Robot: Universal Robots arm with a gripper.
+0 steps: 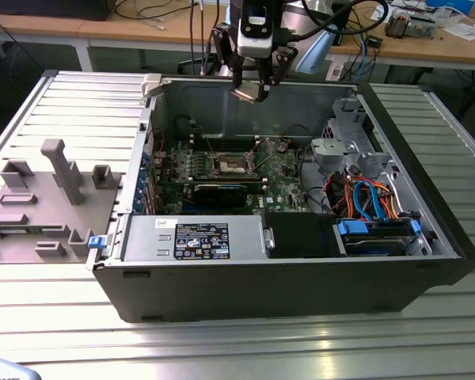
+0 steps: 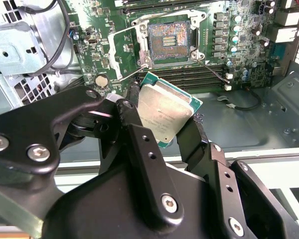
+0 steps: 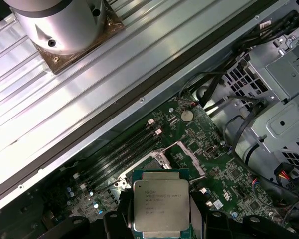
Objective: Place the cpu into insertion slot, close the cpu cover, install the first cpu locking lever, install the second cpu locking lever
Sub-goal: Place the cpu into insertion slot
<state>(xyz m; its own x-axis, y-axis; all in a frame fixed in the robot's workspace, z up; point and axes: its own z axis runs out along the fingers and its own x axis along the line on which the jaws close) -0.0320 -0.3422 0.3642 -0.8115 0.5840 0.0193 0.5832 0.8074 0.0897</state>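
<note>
Gripper [image 1: 251,92] of mine clamped on the cpu [image 2: 164,112] — top centre of exterior view, above the open pc case [image 1: 285,293]; insertion slot [image 1: 231,165] sits mid-frame below — uncovered, well apart from cpu.

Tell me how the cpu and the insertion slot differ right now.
The cpu has a plain silver-grey top; the insertion slot shows bare contacts. The cpu hangs in the gripper above the case; the insertion slot sits empty on the motherboard. Both are square.
</note>
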